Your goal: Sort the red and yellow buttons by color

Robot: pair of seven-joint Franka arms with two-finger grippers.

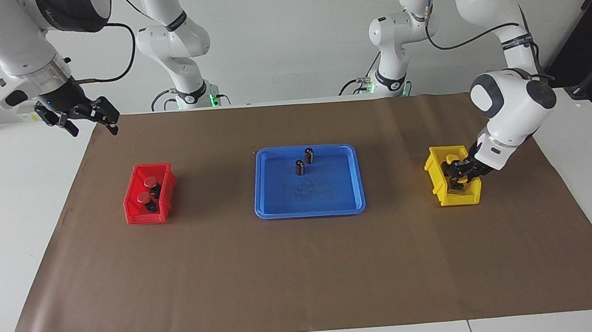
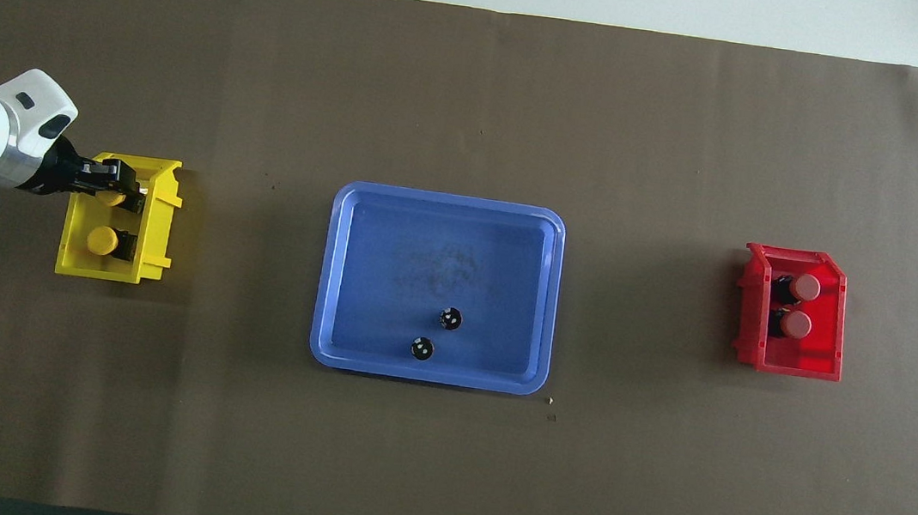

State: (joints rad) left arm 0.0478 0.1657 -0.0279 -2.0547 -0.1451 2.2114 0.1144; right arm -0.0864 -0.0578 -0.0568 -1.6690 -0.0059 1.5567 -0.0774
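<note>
Down inside the yellow plastic bin [image 1: 435, 177], the left gripper [image 1: 459, 171] is opening at one yellow button [image 2: 110, 196]; another yellow button [image 2: 100, 240] lies beside it. Two red buttons [image 1: 148, 189] sit in the red plastic bin [image 1: 135, 214]. The right gripper [image 1: 87, 117], jaws apart, waits above the table's edge.

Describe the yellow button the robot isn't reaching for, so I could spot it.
Find the yellow bin at the left arm's end of the brown mat. Two yellow-capped buttons lie inside; yours is the yellow button nearer the robots, in plain view, while the left gripper is at the other one.
</note>
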